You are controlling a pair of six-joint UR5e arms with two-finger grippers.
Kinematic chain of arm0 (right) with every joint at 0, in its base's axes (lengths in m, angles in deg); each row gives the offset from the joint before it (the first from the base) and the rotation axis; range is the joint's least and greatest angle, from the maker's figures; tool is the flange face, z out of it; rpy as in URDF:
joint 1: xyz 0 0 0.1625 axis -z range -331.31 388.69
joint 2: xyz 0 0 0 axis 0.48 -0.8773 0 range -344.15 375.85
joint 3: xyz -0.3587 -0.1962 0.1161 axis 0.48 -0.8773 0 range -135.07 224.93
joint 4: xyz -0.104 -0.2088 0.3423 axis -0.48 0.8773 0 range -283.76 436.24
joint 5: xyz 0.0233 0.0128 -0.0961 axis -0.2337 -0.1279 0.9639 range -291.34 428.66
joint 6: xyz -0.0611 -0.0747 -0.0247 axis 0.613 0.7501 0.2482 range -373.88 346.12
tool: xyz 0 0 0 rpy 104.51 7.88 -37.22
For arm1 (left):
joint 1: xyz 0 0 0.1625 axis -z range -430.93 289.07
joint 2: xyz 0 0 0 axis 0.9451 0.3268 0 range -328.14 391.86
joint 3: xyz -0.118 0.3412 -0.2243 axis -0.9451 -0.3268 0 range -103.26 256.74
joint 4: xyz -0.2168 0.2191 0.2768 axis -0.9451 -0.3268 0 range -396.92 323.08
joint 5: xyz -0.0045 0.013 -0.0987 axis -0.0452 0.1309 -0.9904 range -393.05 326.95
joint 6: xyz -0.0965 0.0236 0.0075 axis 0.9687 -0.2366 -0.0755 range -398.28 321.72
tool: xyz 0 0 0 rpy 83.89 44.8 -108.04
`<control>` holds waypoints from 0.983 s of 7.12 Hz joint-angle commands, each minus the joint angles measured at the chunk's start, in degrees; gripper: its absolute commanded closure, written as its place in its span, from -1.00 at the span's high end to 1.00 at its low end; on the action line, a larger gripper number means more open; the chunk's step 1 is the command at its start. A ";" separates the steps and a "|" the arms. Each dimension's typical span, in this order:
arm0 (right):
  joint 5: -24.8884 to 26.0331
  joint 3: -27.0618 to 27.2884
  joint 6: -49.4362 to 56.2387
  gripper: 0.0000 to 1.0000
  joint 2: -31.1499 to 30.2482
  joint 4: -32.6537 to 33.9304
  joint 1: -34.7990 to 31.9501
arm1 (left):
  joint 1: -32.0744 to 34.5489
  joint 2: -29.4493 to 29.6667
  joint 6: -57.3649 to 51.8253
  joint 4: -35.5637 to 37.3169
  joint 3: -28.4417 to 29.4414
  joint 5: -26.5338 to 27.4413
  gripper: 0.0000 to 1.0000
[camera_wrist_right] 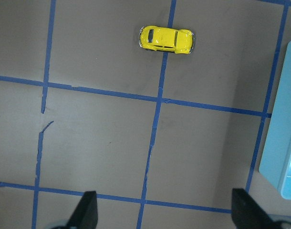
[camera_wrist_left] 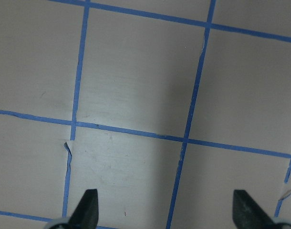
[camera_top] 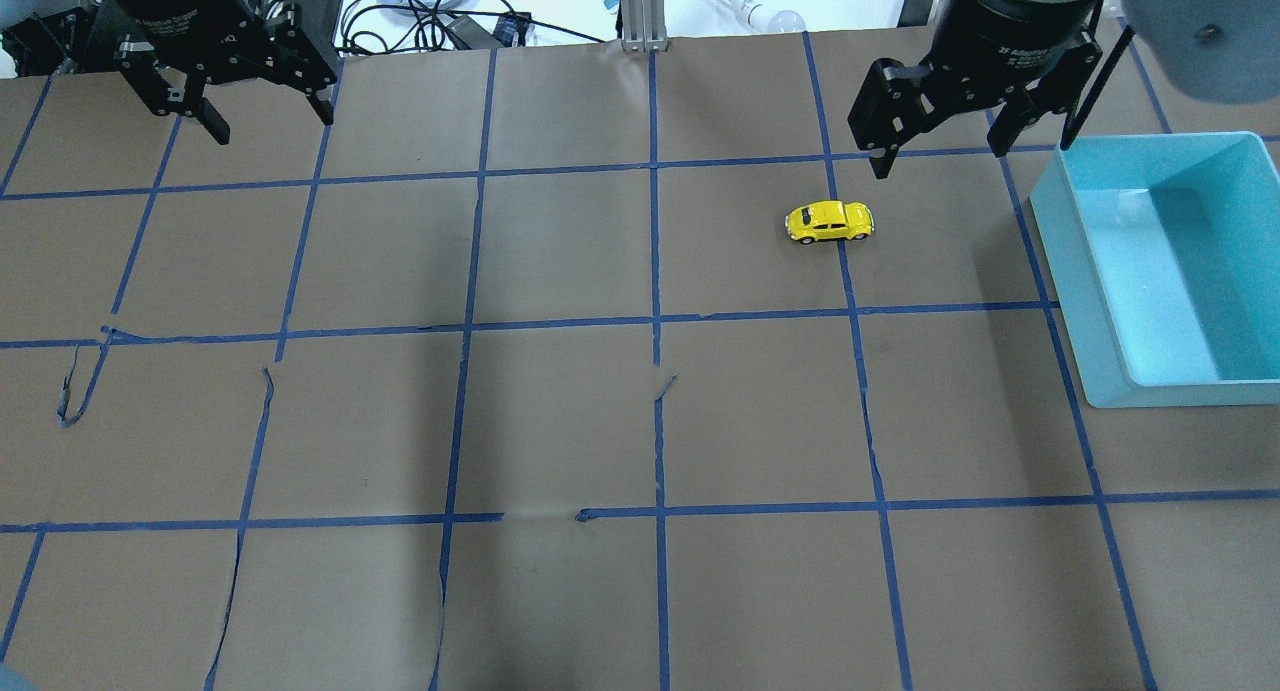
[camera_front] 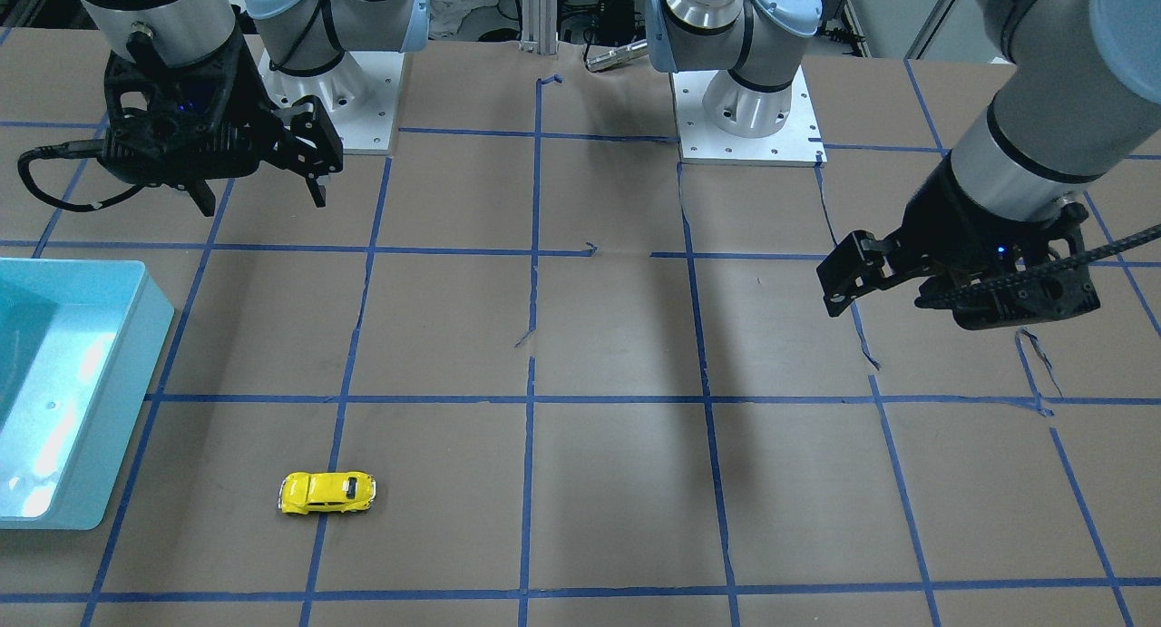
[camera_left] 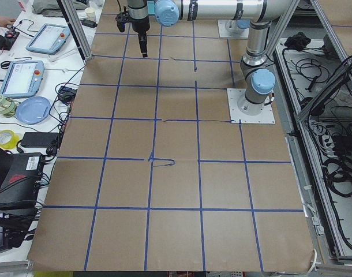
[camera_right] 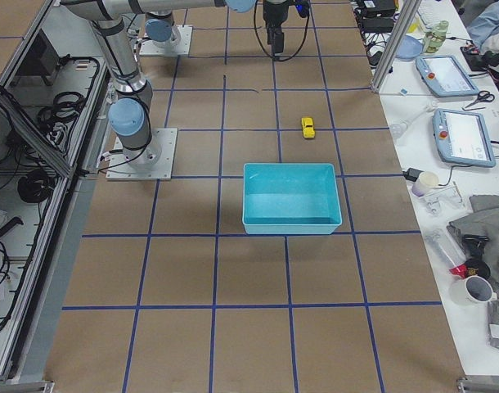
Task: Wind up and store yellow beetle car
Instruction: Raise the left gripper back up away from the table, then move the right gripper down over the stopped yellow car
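Note:
The yellow beetle car (camera_top: 829, 221) stands on its wheels on the brown paper, on a blue tape line. It also shows in the front view (camera_front: 326, 493), the right side view (camera_right: 307, 127) and the right wrist view (camera_wrist_right: 166, 39). My right gripper (camera_top: 940, 154) hangs open and empty in the air, nearer me than the car and to its right, as the front view (camera_front: 261, 194) and the right wrist view (camera_wrist_right: 167, 212) also show. My left gripper (camera_top: 270, 121) hangs open and empty far to the left, over bare paper (camera_wrist_left: 167, 212).
An open light-blue bin (camera_top: 1080, 291) stands on the table, right of the car and apart from it; it also shows in the front view (camera_front: 136, 337). Blue tape lines grid the paper. The two arm bases (camera_front: 748, 119) stand at the robot's edge.

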 commanded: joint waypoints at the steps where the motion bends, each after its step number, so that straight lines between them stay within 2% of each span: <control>1: -0.95 -1.93 0.10 1.00 3.55 -0.35 0.68 | 2.07 -0.19 -3.42 -1.88 -0.64 0.15 1.00; 2: -2.52 -1.85 2.80 1.00 5.13 -1.57 0.68 | 2.08 0.07 -3.97 -1.62 -0.82 -0.02 1.00; 3: -2.36 -1.76 9.44 1.00 7.84 1.99 0.60 | 2.43 -0.71 -6.41 -1.62 -0.90 -0.55 1.00; 4: -1.75 -1.50 27.52 1.00 12.14 12.12 0.51 | 3.48 -1.50 -8.27 -1.97 -1.25 -0.29 1.00; 5: -2.36 -1.50 39.01 1.00 16.01 16.48 0.60 | 5.57 -2.38 -8.20 -2.06 -2.21 0.24 1.00; 6: -2.54 -1.67 41.21 1.00 19.53 19.83 0.51 | 6.38 -3.00 -8.20 -1.54 -4.22 0.24 1.00; 7: -2.54 -1.76 48.37 1.00 22.43 20.13 0.51 | 6.39 -3.62 -8.28 -1.18 -5.46 0.15 1.00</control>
